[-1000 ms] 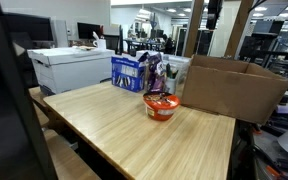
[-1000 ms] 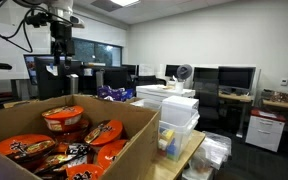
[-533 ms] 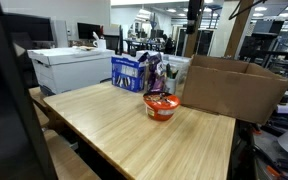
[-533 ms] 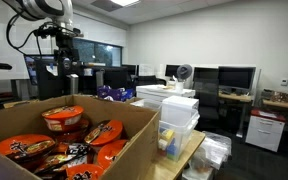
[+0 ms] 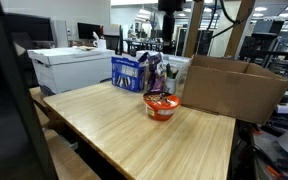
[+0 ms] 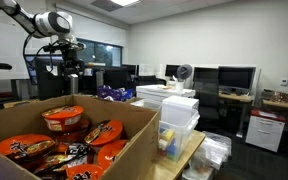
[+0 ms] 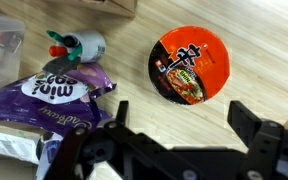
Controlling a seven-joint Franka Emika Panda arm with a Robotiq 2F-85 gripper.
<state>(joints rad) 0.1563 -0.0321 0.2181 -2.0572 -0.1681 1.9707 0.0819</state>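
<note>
An orange-lidded noodle bowl point(image 7: 189, 65) stands on the wooden table point(image 7: 134, 60), just ahead of my gripper point(image 7: 182, 115) in the wrist view. The gripper is open, with nothing between its dark fingers point(image 7: 119, 108). It hangs high over the table, above the bowl point(image 5: 161, 105), in an exterior view, with the gripper point(image 5: 168, 18) near the top edge. A purple "mini" snack bag point(image 7: 59, 95) lies left of the bowl, and a white cup holding green and red markers point(image 7: 79, 45) lies beyond it. In an exterior view the gripper point(image 6: 71, 70) is behind the cardboard box.
A large open cardboard box point(image 5: 234, 88) stands at the table's far end; it holds several noodle bowls point(image 6: 64, 120). A blue box point(image 5: 127, 72) stands beside the purple bag. A white chest point(image 5: 69, 68), stacked plastic drawers point(image 6: 179, 115) and desks with monitors surround the table.
The arm has swung from above the cardboard box to above the noodle bowl and the bag. The jaws stayed open, and nothing on the table moved.
</note>
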